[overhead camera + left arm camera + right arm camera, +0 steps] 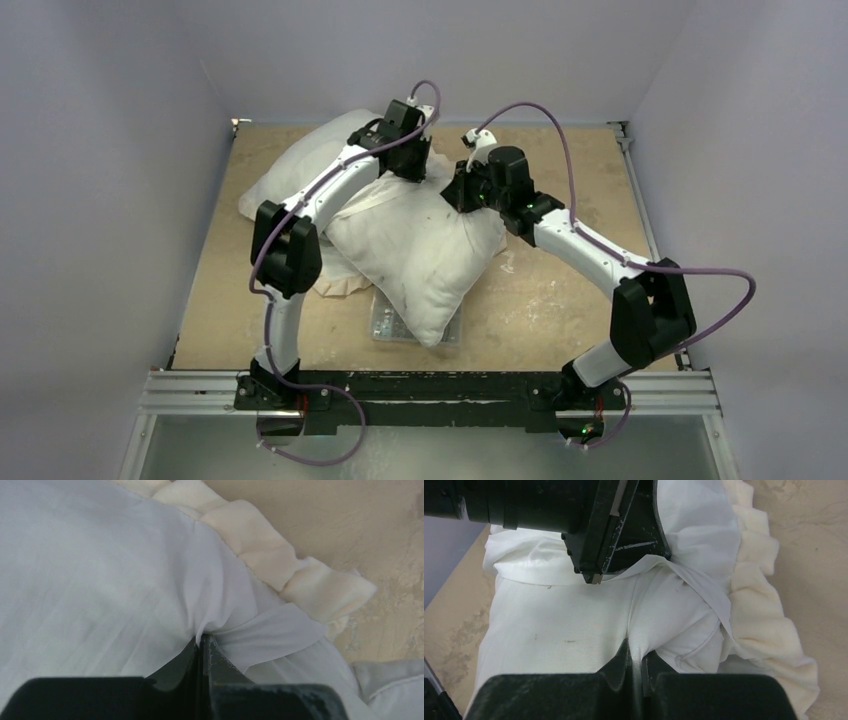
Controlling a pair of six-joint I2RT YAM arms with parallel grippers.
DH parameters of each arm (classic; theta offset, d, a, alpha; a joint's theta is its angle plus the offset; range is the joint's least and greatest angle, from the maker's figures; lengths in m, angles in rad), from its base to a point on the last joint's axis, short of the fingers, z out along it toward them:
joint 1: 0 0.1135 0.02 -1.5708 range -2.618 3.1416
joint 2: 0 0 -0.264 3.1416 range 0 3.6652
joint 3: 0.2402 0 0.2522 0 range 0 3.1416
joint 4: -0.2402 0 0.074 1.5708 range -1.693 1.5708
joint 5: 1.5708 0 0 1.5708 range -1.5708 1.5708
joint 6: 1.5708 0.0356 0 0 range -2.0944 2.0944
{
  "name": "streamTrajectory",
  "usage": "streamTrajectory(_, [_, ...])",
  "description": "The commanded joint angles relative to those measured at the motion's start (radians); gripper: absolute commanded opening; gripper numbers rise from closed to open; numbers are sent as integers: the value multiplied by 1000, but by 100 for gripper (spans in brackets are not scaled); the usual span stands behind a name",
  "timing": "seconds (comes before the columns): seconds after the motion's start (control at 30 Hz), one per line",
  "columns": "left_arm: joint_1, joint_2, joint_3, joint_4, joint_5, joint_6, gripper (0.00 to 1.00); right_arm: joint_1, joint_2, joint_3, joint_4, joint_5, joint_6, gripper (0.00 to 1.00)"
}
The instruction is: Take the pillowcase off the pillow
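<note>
- Left gripper (202, 641): jaws closed, pinching a fold of the thin cream-white frilled fabric pillowcase (100, 570).
- Right gripper (636, 655): jaws closed, pinching the plump off-white smudged pillow (559, 625).

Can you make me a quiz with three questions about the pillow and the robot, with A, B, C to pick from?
1. Where is the pillow?
A. on the table
B. on a shelf
C. inside a box

2. What colour is the frill of the pillowcase?
A. red
B. cream
C. green

3. How is the left gripper?
A. wide open
B. holding a cup
C. shut on the pillowcase

Answers:
1 A, the top view shows it lying on the wooden table.
2 B, the ruffle looks cream in both wrist views.
3 C, its jaws pinch a fold of the thin white cloth.
</note>
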Motion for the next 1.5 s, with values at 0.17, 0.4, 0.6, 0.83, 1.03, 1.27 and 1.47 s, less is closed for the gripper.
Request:
streamTrajectory(0.17, [142,-89,6,70,-133,-122,0,21,-242,106,38,68,11,0])
streamTrajectory(0.4, [311,-171,-71,85,-185,-152,0,20,-429,41,132,258,87,0])
streamTrajectory(0.6, [445,-193,-221,153,-117,-208,0,20,-522,-70,184,291,138,0])
streamTrajectory(0.83, [435,-199,-343,278,105,-260,0,20,-479,-105,123,345,223,0])
streamTrajectory(1.03, [421,-286,-355,282,162,-253,34,21,-413,-67,29,413,236,17])
streamTrajectory(1.27, [411,-506,-440,238,149,-226,53,20,-318,63,-68,478,172,73])
streamTrajectory(1.47, [371,-713,-623,200,82,-212,58,26,-221,219,-135,308,81,88])
